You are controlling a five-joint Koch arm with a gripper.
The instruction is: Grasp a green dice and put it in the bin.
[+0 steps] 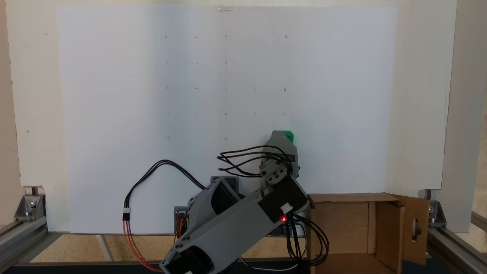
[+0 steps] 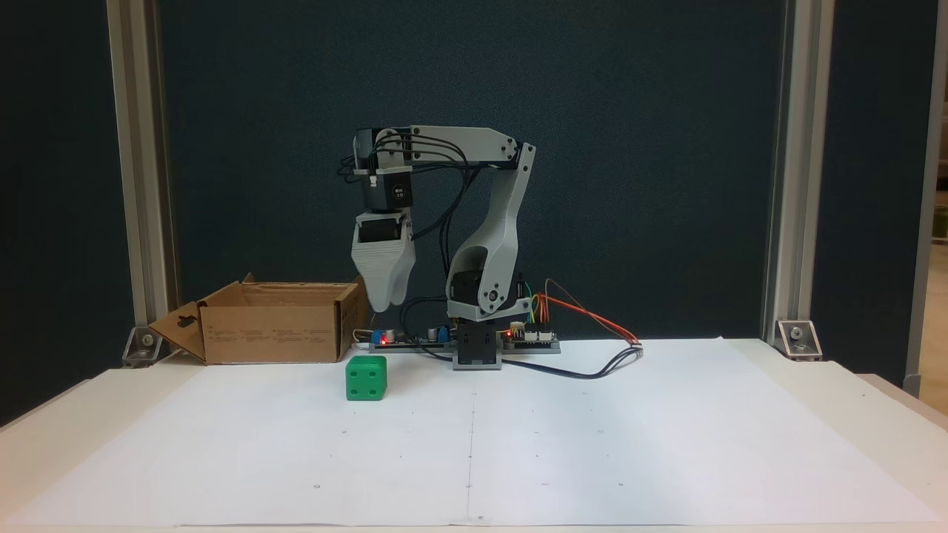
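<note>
Looking across the table from the front in a fixed view, we are seeing the green dice (image 2: 366,378) sitting on the white paper sheet (image 2: 592,437), a face with four pips turned toward that camera. It is lying just right of the bin (image 2: 278,333) and a little nearer to the camera, apart from the box wall. The bin is standing at the far left of the sheet with its flaps spread, the flap with the slot cutout angling out to the left. The gripper (image 2: 386,305) is hanging tip-down above the die, well clear of it, and nothing is showing between its jaws; the two jaws are lining up one behind the other, so we cannot tell how far open it is. In a fixed view from above, the green dice (image 1: 290,135) is peeking out as a green edge just beyond the gripper (image 1: 282,134), and the bin (image 1: 365,228) is lying at the lower right. The arm's base (image 2: 478,348) is standing right of the bin, with wires trailing off to the right.
</note>
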